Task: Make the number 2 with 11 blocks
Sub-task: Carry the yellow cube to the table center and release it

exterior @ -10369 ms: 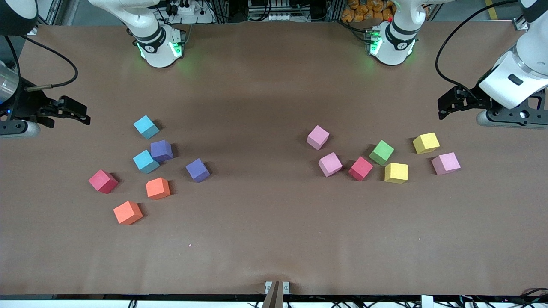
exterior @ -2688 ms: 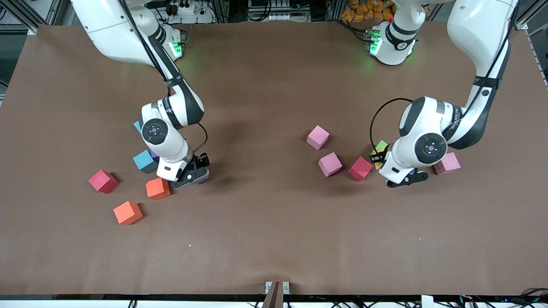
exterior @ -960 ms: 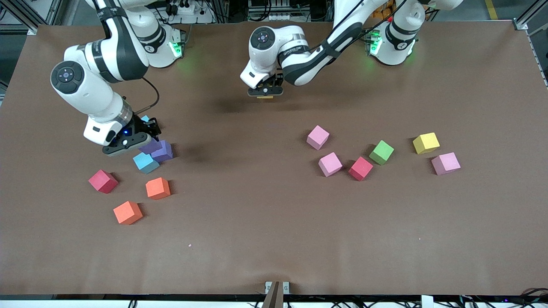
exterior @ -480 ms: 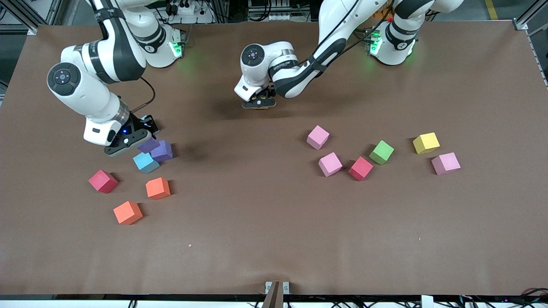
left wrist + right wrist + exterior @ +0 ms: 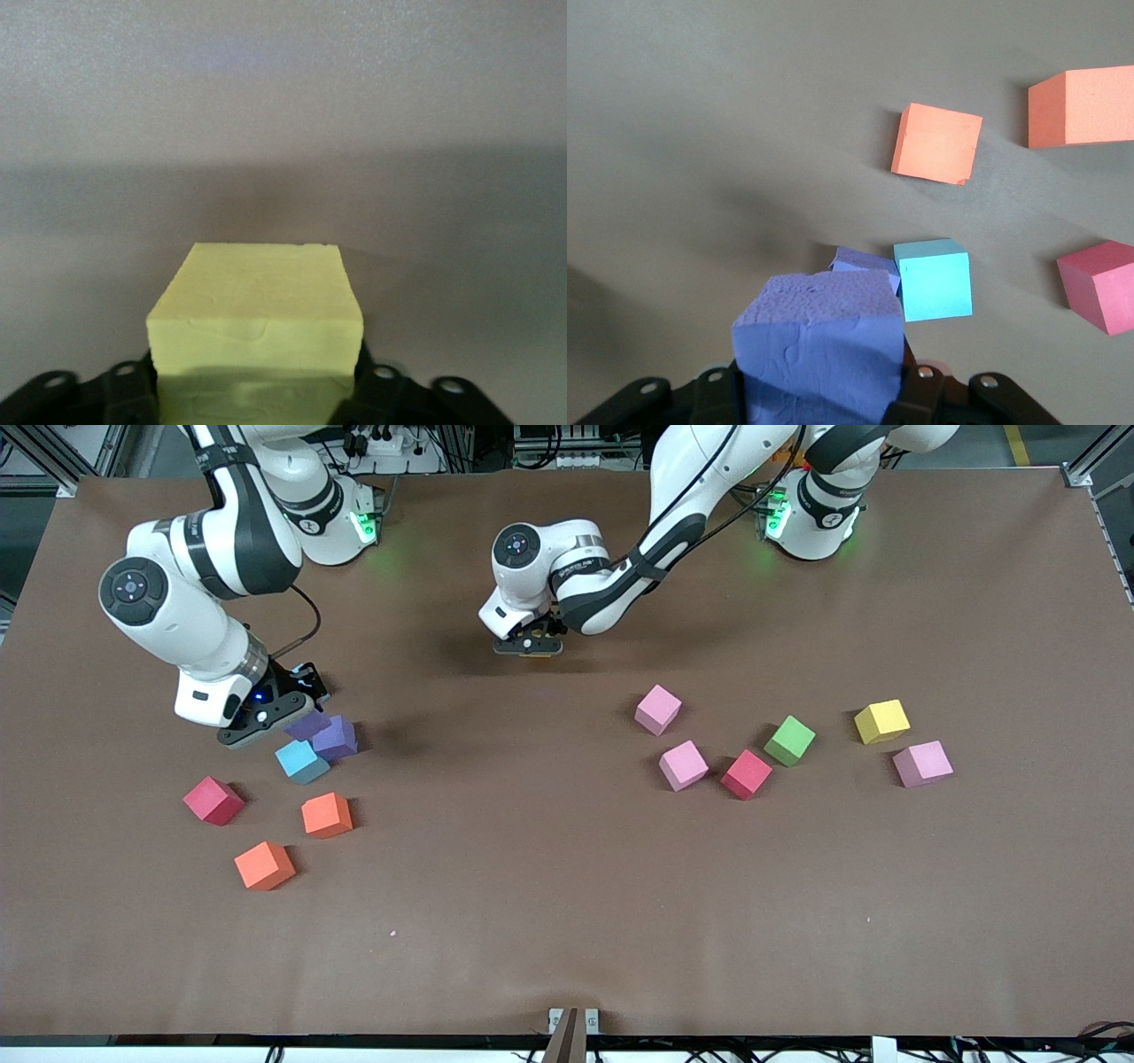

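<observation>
Toward the middle of the bench (image 5: 567, 886), up near the robots' bases, the left gripper (image 5: 529, 643) is low over bare brown surface with a yellow block (image 5: 257, 305) between its fingers. From the left wrist view the cube looks to be sitting on or just above the bench; whether the fingers are clamped on it or have let go, I cannot tell.

At the right arm's end, the right gripper (image 5: 266, 722) is up in the air with its fingers clamped on a purple block (image 5: 819, 350). It hangs over a cluster of cubes: a second purple block (image 5: 337, 737) touching a light blue block (image 5: 301, 761), with two orange blocks (image 5: 327, 814) (image 5: 264, 865) and a red block (image 5: 213, 800) lying apart, nearer the front camera.

Toward the left arm's end lie two pink blocks (image 5: 658, 708) (image 5: 683, 765), a red block (image 5: 746, 773) just beside the nearer pink one, a green block (image 5: 789, 740), a second yellow block (image 5: 881, 721) and a third pink block (image 5: 922, 763).

All cubes lie scattered; no number 2 has been formed yet.
</observation>
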Controlling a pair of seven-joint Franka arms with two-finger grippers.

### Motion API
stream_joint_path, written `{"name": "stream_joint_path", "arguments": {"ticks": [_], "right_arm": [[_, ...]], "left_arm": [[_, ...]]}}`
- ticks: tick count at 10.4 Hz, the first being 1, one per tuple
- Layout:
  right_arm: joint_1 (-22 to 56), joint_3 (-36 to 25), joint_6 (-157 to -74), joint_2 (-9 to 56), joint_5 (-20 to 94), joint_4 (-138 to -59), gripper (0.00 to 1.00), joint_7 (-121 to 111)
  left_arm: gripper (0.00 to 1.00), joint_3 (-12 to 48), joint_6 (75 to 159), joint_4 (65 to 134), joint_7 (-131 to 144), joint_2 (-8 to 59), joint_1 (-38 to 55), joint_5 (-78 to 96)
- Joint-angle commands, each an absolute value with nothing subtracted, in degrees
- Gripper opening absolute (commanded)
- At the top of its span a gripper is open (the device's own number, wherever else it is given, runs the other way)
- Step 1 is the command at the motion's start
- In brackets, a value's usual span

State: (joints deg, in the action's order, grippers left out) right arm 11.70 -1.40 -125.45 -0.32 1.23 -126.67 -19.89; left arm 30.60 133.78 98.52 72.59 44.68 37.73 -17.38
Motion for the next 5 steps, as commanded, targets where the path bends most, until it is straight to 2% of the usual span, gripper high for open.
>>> {"name": "stream_joint_path", "arguments": {"ticks": [1,5], "right_arm": [[10.9,-0.9,-125.4,-1.0,0.8,-127.4,0.28,-20.8],[11.4,-0.8,-125.3,-0.5,0.8,-127.3,0.28,-28.9]], "left_arm": [[1.00,30.3,133.1,97.4,73.5,44.0,37.7,-18.1],[1.00,30.4,124.4,97.6,78.1,35.4,30.0,-17.8]]}}
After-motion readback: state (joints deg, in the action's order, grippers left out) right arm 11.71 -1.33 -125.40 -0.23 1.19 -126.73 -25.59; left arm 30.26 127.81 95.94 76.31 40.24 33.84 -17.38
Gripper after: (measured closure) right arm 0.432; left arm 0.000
